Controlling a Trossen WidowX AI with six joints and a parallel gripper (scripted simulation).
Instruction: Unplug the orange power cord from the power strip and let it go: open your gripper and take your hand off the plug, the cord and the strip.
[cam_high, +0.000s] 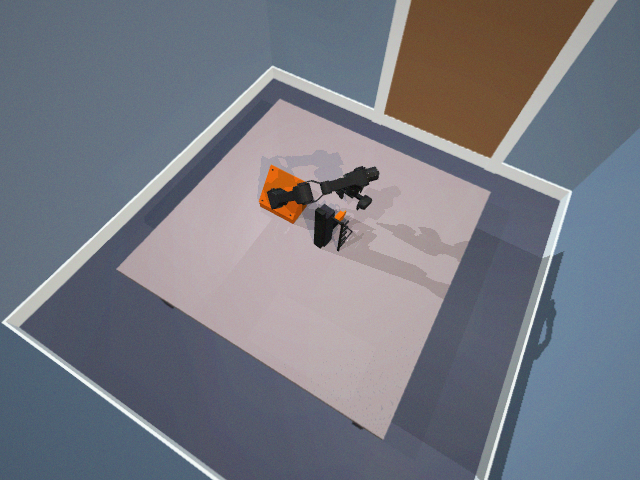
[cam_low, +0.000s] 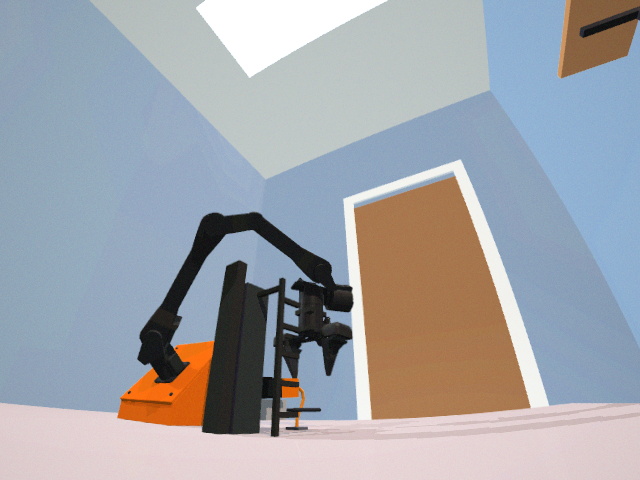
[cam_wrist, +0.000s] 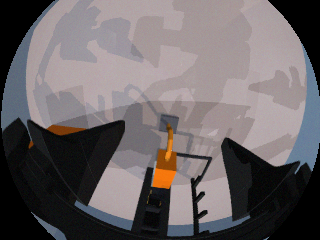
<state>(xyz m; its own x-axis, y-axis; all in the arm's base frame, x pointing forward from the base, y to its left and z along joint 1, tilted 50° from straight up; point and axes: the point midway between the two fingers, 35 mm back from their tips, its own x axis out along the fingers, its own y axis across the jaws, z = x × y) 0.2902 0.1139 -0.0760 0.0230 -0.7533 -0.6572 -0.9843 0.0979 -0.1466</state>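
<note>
Pincer (cam_low: 315, 361) hanging wide apart, nothing between fingers, tips pointing down, well above table (cam_low: 465, 444) in ext. view. Going left to right there: orange base (cam_low: 165, 392) of arm low at far left of pincer, partly hidden behind tall dark power strip (cam_low: 235, 351), standing upright on edge. Just right of strip, thin black rack (cam_low: 280, 356) w/ short rungs, crossing in front of pincer's left finger (cam_low: 292, 359); right finger (cam_low: 330, 356) in full view. Below pincer, orange plug (cam_low: 289, 388) low beside strip, partly masked by rack post; can't tell from this angle if touching the strip face. Thin orange cord (cam_low: 300, 400) curling down from plug to table.

Wrist view: both fingers at left and right edges, far apart; plug (cam_wrist: 164, 175) centred between and beyond them, not touched. Cord (cam_wrist: 171, 135) running on away from plug toward a small grey patch, end hard to make out. Strip (cam_wrist: 152, 203) seen end-on just below plug, cut off by lens rim. Rack (cam_wrist: 198, 200) a thin stick to right.

Top view: everything tiny. Pincer (cam_high: 361, 198) up and right of strip (cam_high: 323, 227); plug (cam_high: 339, 213) only an orange speck beside strip top; cord not discernible.
</note>
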